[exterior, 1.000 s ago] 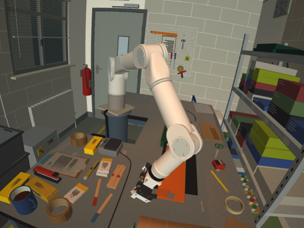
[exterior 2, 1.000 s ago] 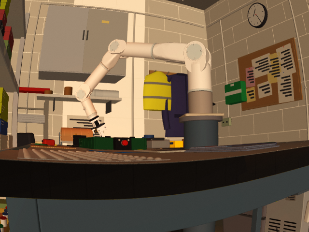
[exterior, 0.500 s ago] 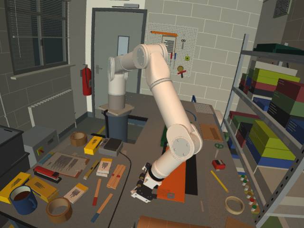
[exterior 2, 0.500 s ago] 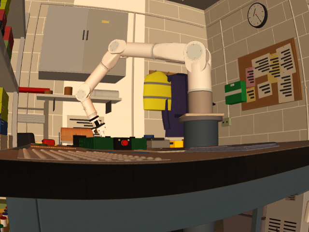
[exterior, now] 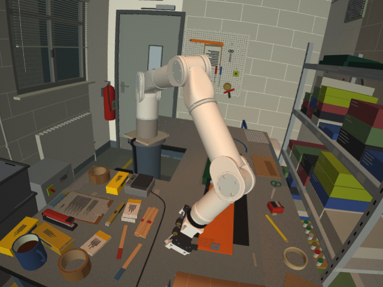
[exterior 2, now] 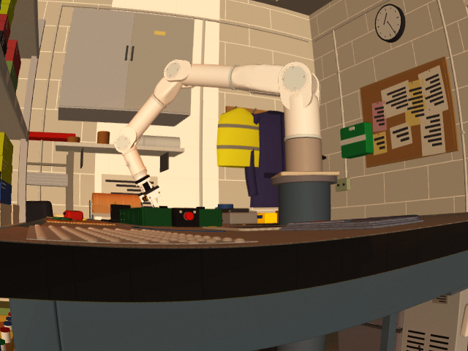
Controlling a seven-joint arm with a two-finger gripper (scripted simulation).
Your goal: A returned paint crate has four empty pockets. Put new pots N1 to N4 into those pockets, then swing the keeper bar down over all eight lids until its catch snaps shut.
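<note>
The green paint crate (exterior 2: 156,216) sits in the middle of the bench, mostly hidden behind my arm in the side camera, with a black catch block carrying a red button (exterior 2: 189,216) on its side. An orange panel (exterior: 218,230) lies on a black mat in front of the crate. My gripper (exterior: 177,242) hangs low at the near left corner of that orange panel, closed on something small that I cannot make out. No pot shows plainly between its fingers. From the second side camera the gripper (exterior 2: 151,200) sits just above the crate's far end.
A black cable (exterior: 157,216) runs along the bench just left of the gripper. Rolls of tape (exterior: 74,264), wooden sticks, boxes and a blue mug (exterior: 29,250) crowd the left side. A red tool (exterior: 274,207), a yellow pencil and a tape ring (exterior: 295,258) lie right, by the shelving.
</note>
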